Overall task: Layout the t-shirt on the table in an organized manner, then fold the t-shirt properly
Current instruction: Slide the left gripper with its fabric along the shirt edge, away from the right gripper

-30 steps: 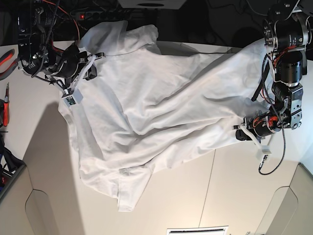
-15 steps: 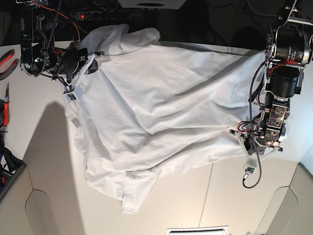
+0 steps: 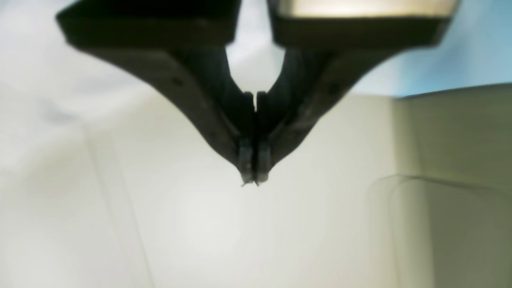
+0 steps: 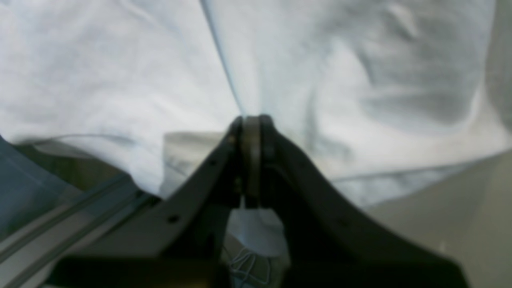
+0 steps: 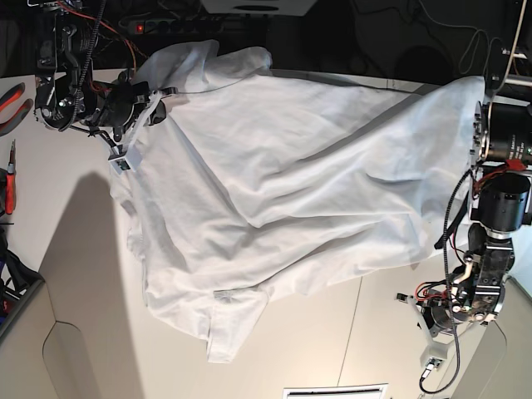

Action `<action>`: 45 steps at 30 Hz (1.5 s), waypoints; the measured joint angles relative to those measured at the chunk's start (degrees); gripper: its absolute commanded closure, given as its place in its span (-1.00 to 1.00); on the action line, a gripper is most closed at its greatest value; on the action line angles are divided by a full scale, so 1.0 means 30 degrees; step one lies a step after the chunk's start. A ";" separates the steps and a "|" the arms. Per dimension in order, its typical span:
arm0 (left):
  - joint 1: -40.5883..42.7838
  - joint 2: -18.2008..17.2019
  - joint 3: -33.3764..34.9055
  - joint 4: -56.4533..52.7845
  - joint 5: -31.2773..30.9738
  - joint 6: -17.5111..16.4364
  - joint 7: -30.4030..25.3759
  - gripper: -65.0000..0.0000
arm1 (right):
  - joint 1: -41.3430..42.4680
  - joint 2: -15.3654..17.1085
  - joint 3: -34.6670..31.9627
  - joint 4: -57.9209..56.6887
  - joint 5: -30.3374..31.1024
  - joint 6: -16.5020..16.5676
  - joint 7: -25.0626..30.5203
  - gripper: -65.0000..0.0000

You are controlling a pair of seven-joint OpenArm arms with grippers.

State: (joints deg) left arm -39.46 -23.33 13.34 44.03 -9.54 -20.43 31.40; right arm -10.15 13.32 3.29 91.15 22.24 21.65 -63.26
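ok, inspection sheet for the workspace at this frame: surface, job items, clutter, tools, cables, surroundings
Surface: table, off-white, thin dark seams, bare near the front.
Job's things: t-shirt, white, wrinkled, spread across the table, not flat, one edge bunched at the back.
Clutter: red-handled hand tools at the table's edge.
Grippers: right tool shut on the t-shirt; left tool shut, empty, off the cloth, over bare table.
Cables: loose wiring on both arms; black lead along the left arm.
Surroundings: dark background, power strip behind.
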 measured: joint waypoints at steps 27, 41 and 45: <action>0.5013 -0.1654 -0.0022 0.0255 0.0590 -0.1953 -0.0466 1.00 | 0.0007 0.0000 0.0000 -0.0015 0.0015 -0.0007 -0.0284 1.00; 0.4007 -0.1341 0.0029 0.0044 0.4539 0.2812 -0.2973 1.00 | 0.0000 0.0656 -0.0015 -0.0015 0.0291 0.0007 -0.0430 1.00; 0.3373 -0.1413 0.0029 0.0044 0.2688 0.1887 -0.2565 1.00 | 0.0000 0.0692 -0.0015 -0.0015 0.0495 0.0000 -0.0270 1.00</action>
State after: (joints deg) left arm -29.34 -27.57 13.43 44.16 -1.48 -14.76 23.70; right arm -10.15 15.40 3.25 91.11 23.73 21.65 -64.07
